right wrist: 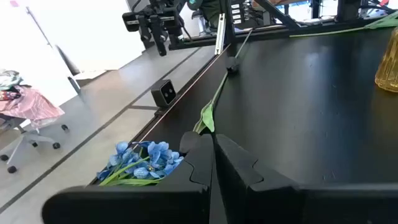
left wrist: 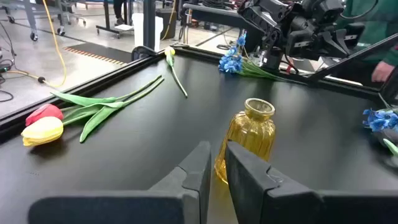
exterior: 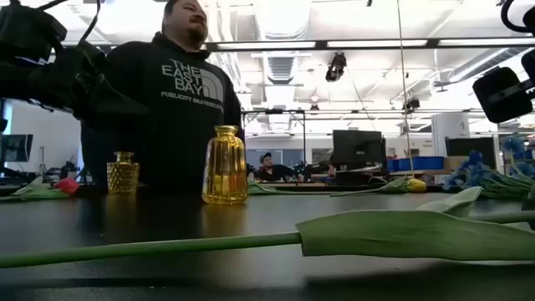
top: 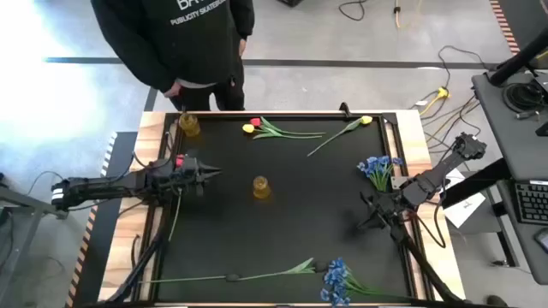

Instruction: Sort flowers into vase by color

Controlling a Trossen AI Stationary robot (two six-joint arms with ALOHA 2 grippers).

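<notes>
A person in a dark hoodie [top: 175, 34] is standing at the far edge of the black table [top: 282, 214], and on it the flowers are lying in scattered groups while two amber glass vases are standing empty: one vase in the middle [top: 260, 186] and one at the far left corner [top: 189, 125]. The left arm is reaching in from the table's left side, its left gripper [top: 205, 174] hanging low with the jaws nearly together; no stem is showing between them, though a long green stem [top: 175, 214] is trailing toward the near edge right beside the arm, and I cannot tell whether it is gripped. The right gripper [top: 370, 214] is resting shut and empty near the right edge. Just beside it, toward the far side, a blue bunch [top: 378, 168] is lying; a second blue bunch [top: 337, 281] is sitting at the near edge with a long-stemmed flower [top: 257, 275] running along that edge. A red and a yellow tulip [top: 251, 128] are lying together at the far edge, and another yellow tulip [top: 365, 121] farther right, its stem slanting toward the centre. Judging by this, the middle vase is lying straight ahead of the left gripper, making the left arm the nearer one for it.
</notes>
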